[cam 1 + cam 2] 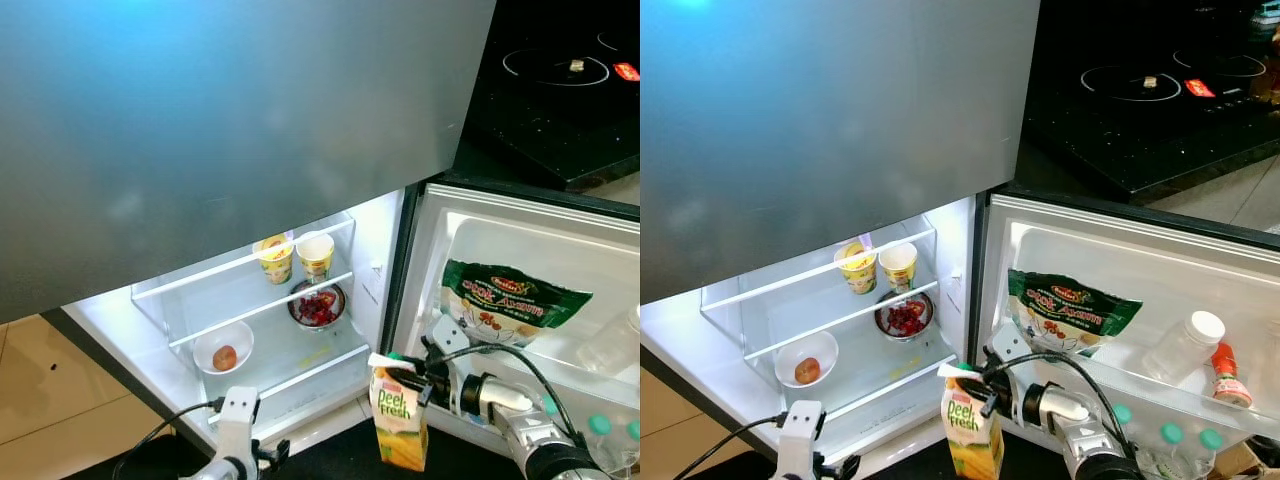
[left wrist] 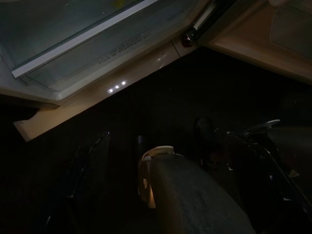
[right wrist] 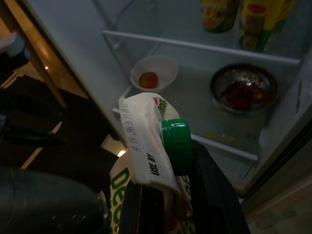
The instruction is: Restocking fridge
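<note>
The right gripper (image 1: pixel 415 385) is clamping the juice carton (image 1: pixel 398 420) near its green cap (image 3: pixel 176 146), keeping it upright before the open fridge (image 1: pixel 375 270), at five o'clock from the bowl of red fruit (image 1: pixel 318 305), probably for shelving.

Upright juice carton (image 1: pixel 398 416), green cap, before open fridge (image 1: pixel 262 305)

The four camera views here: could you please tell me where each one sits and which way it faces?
Left eye view: on the head, looking down into the open fridge; both arms low in frame.
Right eye view: same scene, shifted; the right pincer holds the juice carton.
Left wrist view: dark, along the left pincer toward the fridge's bottom edge.
Right wrist view: along its fingers, over the carton.
Shared: white bowl, also in the right wrist view.
</note>
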`<state>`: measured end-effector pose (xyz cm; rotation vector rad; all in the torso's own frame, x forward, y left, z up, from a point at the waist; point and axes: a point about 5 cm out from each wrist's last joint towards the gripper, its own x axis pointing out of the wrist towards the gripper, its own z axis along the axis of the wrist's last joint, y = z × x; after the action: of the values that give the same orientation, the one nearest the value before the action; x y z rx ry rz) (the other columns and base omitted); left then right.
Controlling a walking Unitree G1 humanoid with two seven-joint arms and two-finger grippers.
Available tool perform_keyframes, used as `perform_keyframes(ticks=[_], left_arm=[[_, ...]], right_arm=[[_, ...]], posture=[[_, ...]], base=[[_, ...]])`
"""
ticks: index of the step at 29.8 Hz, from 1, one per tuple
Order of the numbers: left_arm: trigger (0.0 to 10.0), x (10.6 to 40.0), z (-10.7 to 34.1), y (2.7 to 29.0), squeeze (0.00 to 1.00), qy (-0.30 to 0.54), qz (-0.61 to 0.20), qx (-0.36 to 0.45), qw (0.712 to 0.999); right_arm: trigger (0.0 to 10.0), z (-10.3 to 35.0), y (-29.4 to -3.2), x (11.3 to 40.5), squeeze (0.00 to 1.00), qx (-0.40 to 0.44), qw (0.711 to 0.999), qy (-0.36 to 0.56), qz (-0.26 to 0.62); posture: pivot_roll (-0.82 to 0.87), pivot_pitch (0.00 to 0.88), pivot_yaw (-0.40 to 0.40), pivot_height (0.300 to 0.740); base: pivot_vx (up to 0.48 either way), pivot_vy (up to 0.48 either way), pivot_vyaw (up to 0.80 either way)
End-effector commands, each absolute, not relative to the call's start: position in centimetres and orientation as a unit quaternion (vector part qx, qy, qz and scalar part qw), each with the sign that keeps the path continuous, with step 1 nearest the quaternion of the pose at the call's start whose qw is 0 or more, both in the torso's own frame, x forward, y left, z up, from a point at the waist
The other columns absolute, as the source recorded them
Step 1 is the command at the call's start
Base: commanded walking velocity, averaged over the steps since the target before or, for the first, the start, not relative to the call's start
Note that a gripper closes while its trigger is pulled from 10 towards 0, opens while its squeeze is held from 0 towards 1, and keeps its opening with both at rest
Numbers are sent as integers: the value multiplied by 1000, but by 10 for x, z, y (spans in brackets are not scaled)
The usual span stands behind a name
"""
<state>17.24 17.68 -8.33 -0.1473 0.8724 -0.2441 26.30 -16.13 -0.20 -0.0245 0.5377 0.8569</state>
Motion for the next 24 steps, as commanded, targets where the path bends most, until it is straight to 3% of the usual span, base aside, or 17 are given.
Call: perform_keyframes(ticks=[1, 24], left_arm=[[10000, 168, -85, 186, 0, 432, -110, -59, 893], [10000, 172, -84, 181, 0, 427, -116, -53, 895]], right_arm=[[10000, 0, -160, 266, 0, 1, 882, 245, 403], [10000, 3, -153, 272, 0, -6, 893, 231, 387]], posture=[[-27, 21, 12, 740], [-28, 13, 4, 740]], base=[[-247, 0, 0], [-289, 0, 0]])
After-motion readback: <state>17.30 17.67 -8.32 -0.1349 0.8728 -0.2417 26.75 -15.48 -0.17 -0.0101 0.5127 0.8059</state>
